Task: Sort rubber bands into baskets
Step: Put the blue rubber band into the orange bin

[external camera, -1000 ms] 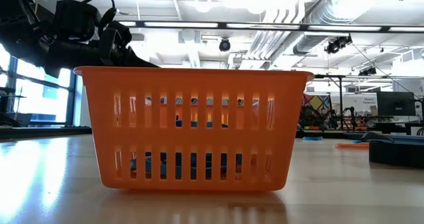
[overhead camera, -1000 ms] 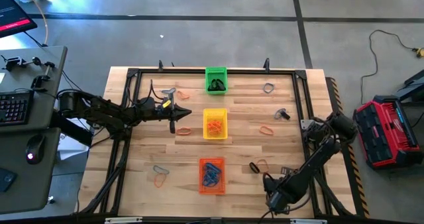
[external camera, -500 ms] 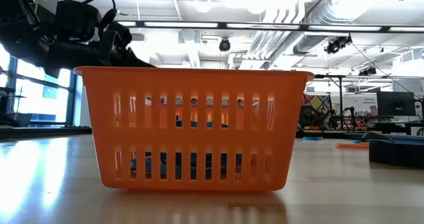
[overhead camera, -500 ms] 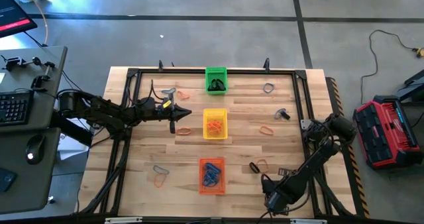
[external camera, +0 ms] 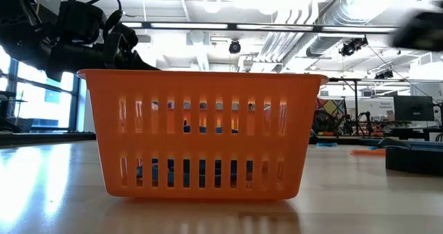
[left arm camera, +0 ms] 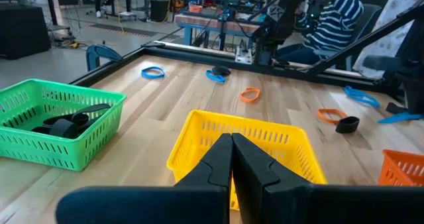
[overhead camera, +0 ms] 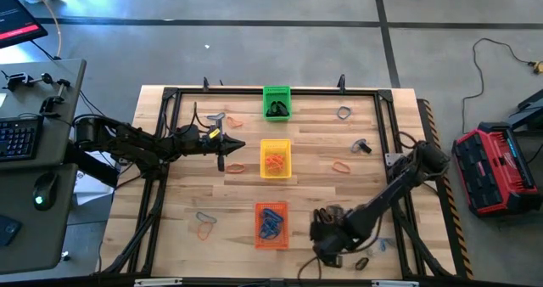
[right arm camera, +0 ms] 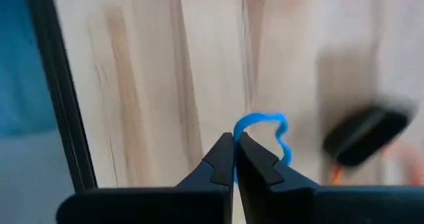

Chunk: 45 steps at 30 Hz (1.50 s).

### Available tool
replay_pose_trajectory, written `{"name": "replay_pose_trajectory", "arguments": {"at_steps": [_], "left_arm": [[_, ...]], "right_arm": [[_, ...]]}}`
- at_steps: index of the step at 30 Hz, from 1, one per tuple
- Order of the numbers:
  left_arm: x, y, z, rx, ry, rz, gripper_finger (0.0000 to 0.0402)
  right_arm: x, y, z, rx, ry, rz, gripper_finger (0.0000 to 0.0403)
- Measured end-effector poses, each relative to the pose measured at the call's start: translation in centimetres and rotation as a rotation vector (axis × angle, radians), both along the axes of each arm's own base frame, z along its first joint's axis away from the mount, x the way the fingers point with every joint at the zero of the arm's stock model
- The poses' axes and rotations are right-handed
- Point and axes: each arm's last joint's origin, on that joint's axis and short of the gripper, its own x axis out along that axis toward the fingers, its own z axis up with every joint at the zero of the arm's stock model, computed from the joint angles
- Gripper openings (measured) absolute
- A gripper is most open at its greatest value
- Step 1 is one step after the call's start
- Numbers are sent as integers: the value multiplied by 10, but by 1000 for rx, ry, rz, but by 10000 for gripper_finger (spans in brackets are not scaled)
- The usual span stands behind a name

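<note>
Rubber band (right arm camera: 265, 134), blue, pinched in right gripper (right arm camera: 234, 159) jaws beside orange basket (overhead camera: 271, 225): light, floppy, best gripped mid-strand; left gripper (left arm camera: 232, 159) clenched empty.

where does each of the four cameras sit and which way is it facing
High view: overhead, straight down on table; both arms, left gripper, right gripper.
Low view: table height, facing orange basket; an arm behind it.
Left wrist view: above shut left gripper, facing yellow basket and green basket.
Right wrist view: looks down at tabletop; right gripper pinches blue rubber band.
Shared: high and left wrist views both show yellow basket.
</note>
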Motion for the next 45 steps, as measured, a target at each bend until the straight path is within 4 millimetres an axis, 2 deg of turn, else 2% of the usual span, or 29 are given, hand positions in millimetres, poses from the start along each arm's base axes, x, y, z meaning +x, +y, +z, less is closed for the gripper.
{"name": "replay_pose_trajectory", "arguments": {"at_steps": [6, 13, 17, 22, 28, 34, 41, 45], "left_arm": [[0, 0, 0, -6, -3, 1, 0], [0, 0, 1, -3, -12, 1, 0], [0, 0, 1, -3, -12, 1, 0], [0, 0, 1, -2, -12, 1, 0], [0, 0, 1, -9, -12, 1, 0], [0, 0, 1, 4, -8, 0, 0], [0, 0, -1, 10, 7, -1, 0], [0, 0, -2, 6, 20, -2, 0]], "right_arm": [[40, -22, 29, -35, -192, 65, 0], [82, -56, 49, -1, -350, 106, 0], [103, -68, 50, 8, -359, 141, 0], [125, -72, 43, 47, -336, 200, 0], [137, -81, 34, 127, -314, 237, 0], [141, -93, 23, 157, -313, 258, 0], [146, -100, -1, 296, -285, 267, 1], [147, -101, -1, 304, -288, 271, 15]]}}
